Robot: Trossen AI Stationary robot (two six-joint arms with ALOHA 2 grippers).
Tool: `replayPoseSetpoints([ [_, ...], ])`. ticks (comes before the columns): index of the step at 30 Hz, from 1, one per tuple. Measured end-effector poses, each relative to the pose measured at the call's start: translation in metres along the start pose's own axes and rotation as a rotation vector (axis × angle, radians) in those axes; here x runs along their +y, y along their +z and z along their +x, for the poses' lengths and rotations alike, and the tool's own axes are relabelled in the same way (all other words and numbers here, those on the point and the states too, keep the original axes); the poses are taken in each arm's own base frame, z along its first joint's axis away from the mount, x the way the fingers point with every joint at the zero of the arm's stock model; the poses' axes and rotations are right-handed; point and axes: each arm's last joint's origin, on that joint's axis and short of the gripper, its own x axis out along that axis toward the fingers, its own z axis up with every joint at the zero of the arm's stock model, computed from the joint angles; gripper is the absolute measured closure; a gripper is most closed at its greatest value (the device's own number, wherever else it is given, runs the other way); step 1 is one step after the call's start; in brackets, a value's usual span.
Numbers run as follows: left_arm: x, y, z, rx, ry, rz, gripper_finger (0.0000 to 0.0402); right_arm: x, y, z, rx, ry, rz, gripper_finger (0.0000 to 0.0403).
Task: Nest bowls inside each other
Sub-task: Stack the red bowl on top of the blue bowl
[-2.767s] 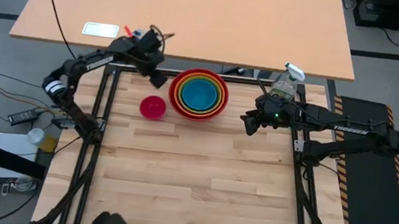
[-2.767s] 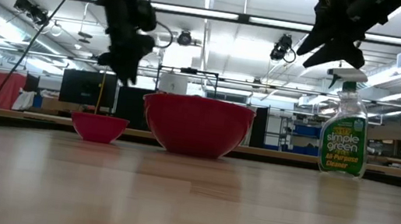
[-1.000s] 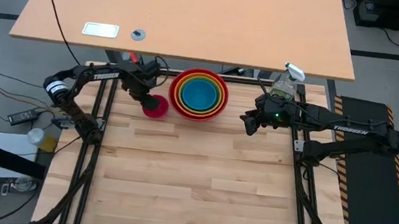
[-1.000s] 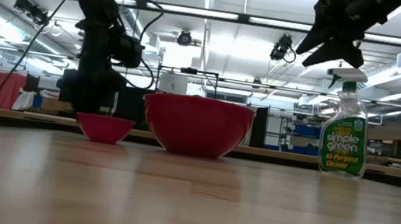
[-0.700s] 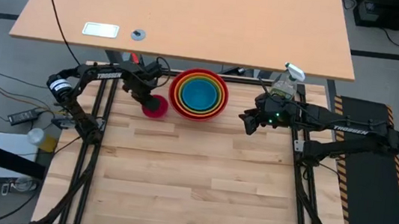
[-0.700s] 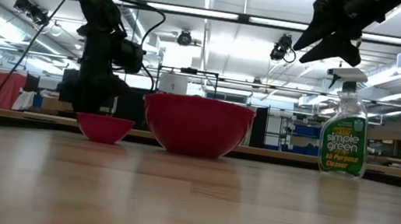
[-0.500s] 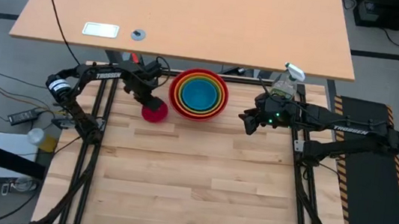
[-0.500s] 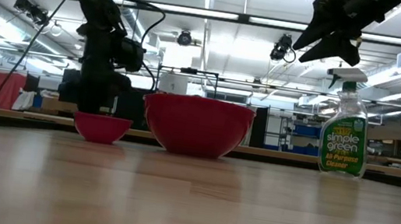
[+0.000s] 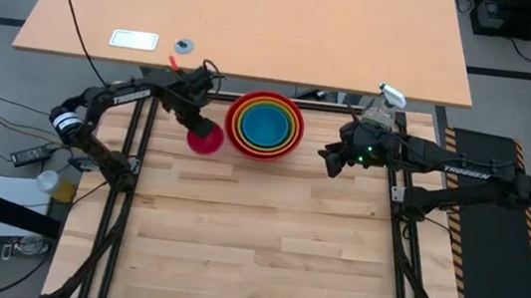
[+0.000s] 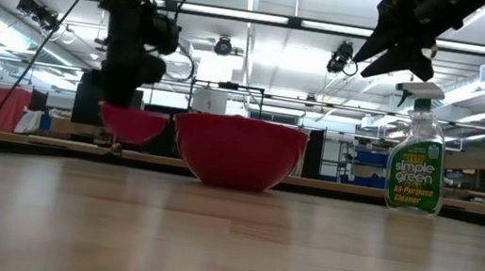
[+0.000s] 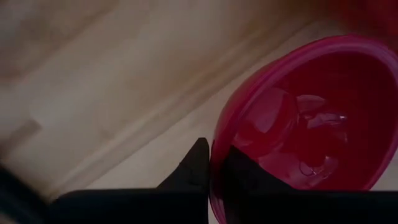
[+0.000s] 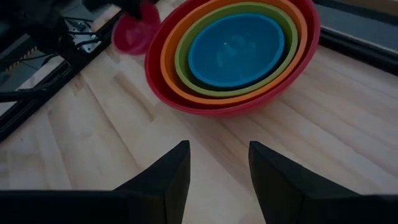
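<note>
The magenta pink bowl (image 9: 207, 140) hangs a little above the table at the far left, with my left gripper (image 9: 198, 124) shut on its rim. In the low view the pink bowl (image 10: 133, 124) floats clear of the wood. To its right the red bowl (image 9: 264, 125) rests on its base and holds the orange, lime green and blue bowls (image 12: 236, 48) nested inside. My right gripper (image 12: 217, 167) hovers open to the right of that stack, well above the table, touching nothing. My left gripper pinches the pink bowl's rim (image 11: 215, 144) on its far-left side, one finger (image 11: 194, 167) outside the wall and the other inside, dark through the translucent plastic. The fingers come from above, pointing down. The bowl hangs clear of the table, mouth up, about level.
A clear spray bottle (image 10: 416, 156) with a white trigger stands at the far right of the wooden table, behind my right arm. A larger tan table (image 9: 250, 17) lies beyond the far edge. The near half of the wood (image 9: 254, 248) is bare.
My left gripper has taken hold of the pink bowl and gone up. The bowl, which stood on the table a second ago, now hangs clear of it, next to the red bowl's rim height.
</note>
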Motion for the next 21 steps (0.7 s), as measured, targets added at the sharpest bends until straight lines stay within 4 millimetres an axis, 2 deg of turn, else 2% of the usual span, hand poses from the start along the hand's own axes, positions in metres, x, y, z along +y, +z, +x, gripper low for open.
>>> replayPoseSetpoints([
  [9,-0.025,0.014,-0.071,-0.094,0.066,0.112,0.0384,-0.007,0.002,0.000,0.030,0.005,0.022,0.0233],
  [14,-0.043,0.022,-0.105,-0.228,0.027,0.127,0.0383,-0.012,0.005,-0.008,-0.001,0.002,0.037,0.0233],
  [18,-0.062,0.038,-0.115,-0.338,-0.019,0.146,0.0383,-0.016,0.008,-0.015,-0.034,-0.002,0.039,0.0233],
  [21,-0.076,0.056,-0.104,-0.358,-0.036,0.166,0.0383,-0.017,0.009,-0.018,-0.048,-0.001,0.039,0.0233],
])
